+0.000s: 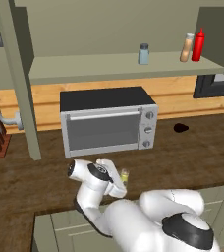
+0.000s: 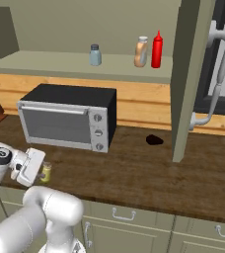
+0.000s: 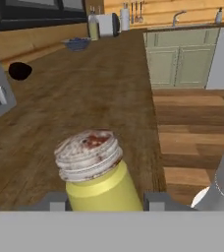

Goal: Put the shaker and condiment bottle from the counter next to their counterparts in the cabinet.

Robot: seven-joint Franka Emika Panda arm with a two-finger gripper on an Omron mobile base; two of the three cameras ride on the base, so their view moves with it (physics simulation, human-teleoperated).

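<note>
yellow-olive and small, the shaker (image 3: 97, 174) with its grey-silver cap stands upright on the dark wooden tabletop (image 1: 192, 152), near the front edge, in front of the toaster oven (image 1: 108, 122). the gripper (image 3: 106, 201) is low at the tabletop and its two fingers (image 3: 159, 201) stand on both sides of the shaker body, close to it. i cannot tell if they already press on it. in the left base view the shaker (image 1: 125, 177) is just beside the white hand, and in the right base view it (image 2: 46, 172) is at the same place.

the condiment bottle (image 1: 186, 47), tan-orange with a white cap, stands on the shelf of the cabinet (image 1: 84, 66), just beside the red squeeze bottle (image 1: 198, 45). the pale blue-grey shaker (image 1: 143, 54) stands on the same shelf, well apart from these two, more to the left. in the right base view the order is the same: blue-grey shaker (image 2: 95, 55), condiment bottle (image 2: 141, 52), red squeeze bottle (image 2: 157, 50).

a small dark object (image 1: 181, 128) lies on the tabletop to the right of the toaster oven. a cabinet door (image 2: 191, 74) stands open at the right side.
</note>
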